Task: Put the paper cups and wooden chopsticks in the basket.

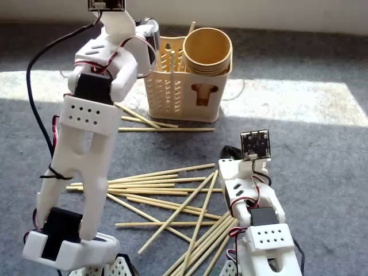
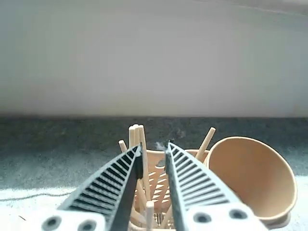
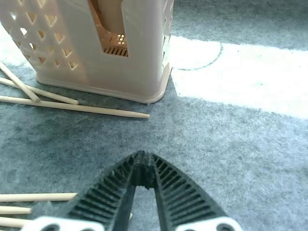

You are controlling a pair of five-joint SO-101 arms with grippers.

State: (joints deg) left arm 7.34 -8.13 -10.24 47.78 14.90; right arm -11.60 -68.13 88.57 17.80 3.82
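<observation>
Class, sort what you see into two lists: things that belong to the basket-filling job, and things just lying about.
Belongs to the job: basket, paper cups, wooden chopsticks.
Just lying about: nothing seen.

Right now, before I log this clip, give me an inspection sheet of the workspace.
Surface: grey carpet-like cloth, crossed by a sunlit band.
Job's things: beige slotted plastic basket holds stacked tan paper cups and a few upright sticks; many wooden chopsticks lie loose on the cloth in front of it.
Clutter: nothing seen.
Grippers: left gripper above the basket, slightly open, empty; right gripper low over the cloth in front of the basket, shut, empty.
Cables: black cable runs alongside the left arm.
Surroundings: pale wall behind the cloth.
</observation>
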